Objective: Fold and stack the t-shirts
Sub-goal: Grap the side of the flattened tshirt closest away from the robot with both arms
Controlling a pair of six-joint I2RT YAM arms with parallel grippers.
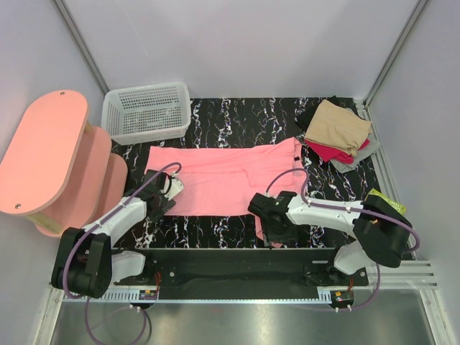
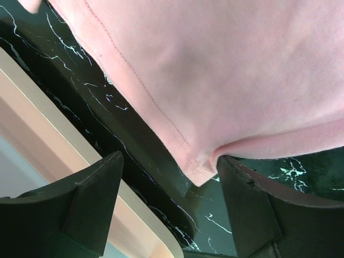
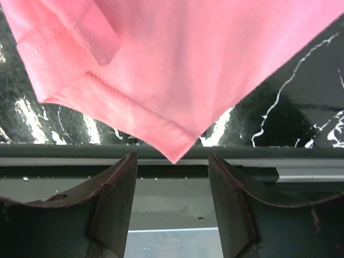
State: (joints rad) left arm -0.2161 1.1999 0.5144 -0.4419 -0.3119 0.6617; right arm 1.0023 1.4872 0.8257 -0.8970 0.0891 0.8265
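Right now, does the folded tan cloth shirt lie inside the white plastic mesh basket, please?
No, the tan shirt tops the other folded shirts at far right, apart from the basket.

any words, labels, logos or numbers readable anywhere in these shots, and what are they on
None can be read in any view.
Bright pink cloth t-shirt: plain, no print or tag showing.
White plastic mesh basket: no label visible.
Yellow-green item at the table's right edge: may carry print, too small to read.
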